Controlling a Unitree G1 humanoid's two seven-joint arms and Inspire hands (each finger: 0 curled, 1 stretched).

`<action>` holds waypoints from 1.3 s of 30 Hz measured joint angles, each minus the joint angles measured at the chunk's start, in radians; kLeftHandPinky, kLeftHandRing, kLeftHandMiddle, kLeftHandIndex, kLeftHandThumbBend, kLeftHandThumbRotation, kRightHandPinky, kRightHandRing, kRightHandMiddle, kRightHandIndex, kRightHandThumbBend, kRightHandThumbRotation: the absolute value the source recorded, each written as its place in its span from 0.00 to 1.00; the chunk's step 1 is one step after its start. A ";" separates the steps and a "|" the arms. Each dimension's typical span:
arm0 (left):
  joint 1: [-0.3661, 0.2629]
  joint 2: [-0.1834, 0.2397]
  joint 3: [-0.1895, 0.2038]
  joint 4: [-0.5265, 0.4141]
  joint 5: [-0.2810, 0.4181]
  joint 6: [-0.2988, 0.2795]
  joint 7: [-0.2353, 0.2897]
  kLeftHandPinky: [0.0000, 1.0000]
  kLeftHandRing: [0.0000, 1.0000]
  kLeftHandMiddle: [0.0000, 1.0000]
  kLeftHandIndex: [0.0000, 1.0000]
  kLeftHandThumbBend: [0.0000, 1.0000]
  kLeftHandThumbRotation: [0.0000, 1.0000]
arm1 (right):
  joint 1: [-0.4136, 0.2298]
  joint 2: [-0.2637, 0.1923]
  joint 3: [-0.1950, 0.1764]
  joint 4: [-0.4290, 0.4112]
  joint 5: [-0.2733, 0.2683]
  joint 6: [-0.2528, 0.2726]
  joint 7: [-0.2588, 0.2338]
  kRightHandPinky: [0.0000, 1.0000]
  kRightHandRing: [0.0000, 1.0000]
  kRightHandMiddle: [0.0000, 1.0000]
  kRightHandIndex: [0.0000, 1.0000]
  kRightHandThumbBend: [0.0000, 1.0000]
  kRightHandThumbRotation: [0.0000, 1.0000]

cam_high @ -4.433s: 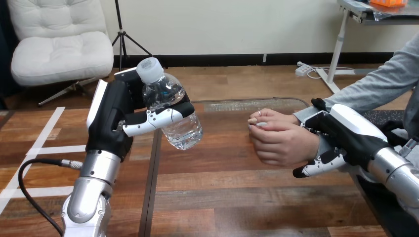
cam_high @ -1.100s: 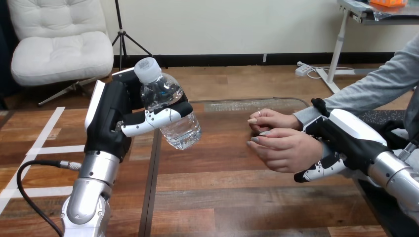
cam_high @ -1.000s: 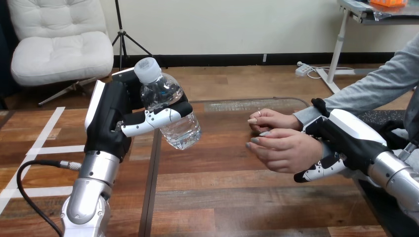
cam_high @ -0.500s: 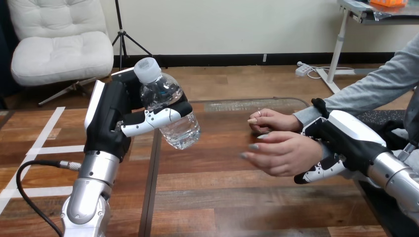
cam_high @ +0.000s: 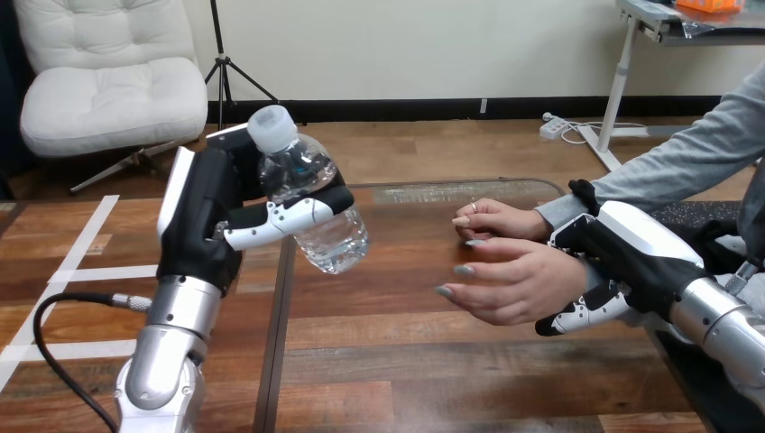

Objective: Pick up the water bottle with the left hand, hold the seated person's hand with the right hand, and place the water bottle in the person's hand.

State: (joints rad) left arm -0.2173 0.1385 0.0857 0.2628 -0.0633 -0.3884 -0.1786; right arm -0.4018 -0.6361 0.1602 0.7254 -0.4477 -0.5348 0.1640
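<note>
At the far left, rising from the bottom edge on a silver forearm: the left hand, lifted well clear of the wooden table. Fingers wrapped round the middle of the water bottle, gripping it firmly. Clear bottle, held in the air and tilted, white cap up and to the left, base down and to the right, towards the person.

Right of the bottle, a stretch of bare tabletop, with bottle and person's hands apart and not touching.

Further right, two hands of the person, one behind the other. The person's farther hand loosely curled, low over the table. The person's nearer hand just in front of it, fingers reaching left towards the bottle, holding nothing.

At the right edge, coming in from the lower right: the right hand, pressed against the wrist of the nearer hand beside the grey sleeve. One finger curling out beneath the person's hand; seemingly clasped around the wrist, though the contact itself mostly hidden behind that hand.
</note>
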 measured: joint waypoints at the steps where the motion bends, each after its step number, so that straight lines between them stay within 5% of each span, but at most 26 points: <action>1: 0.000 0.000 -0.003 0.000 0.000 0.000 0.000 0.24 0.29 0.34 0.36 0.68 0.00 | 0.000 0.000 0.000 0.000 0.000 0.000 0.000 0.18 0.22 0.27 0.29 0.83 0.00; 39: -0.040 -0.065 -0.114 0.082 0.012 0.012 -0.096 0.25 0.30 0.35 0.37 0.69 0.00 | 0.000 0.006 0.000 -0.005 0.004 0.004 0.000 0.20 0.24 0.29 0.30 0.81 0.00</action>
State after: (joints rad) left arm -0.2570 0.0730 -0.0286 0.3446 -0.0509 -0.3768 -0.2743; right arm -0.4018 -0.6304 0.1602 0.7201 -0.4440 -0.5305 0.1641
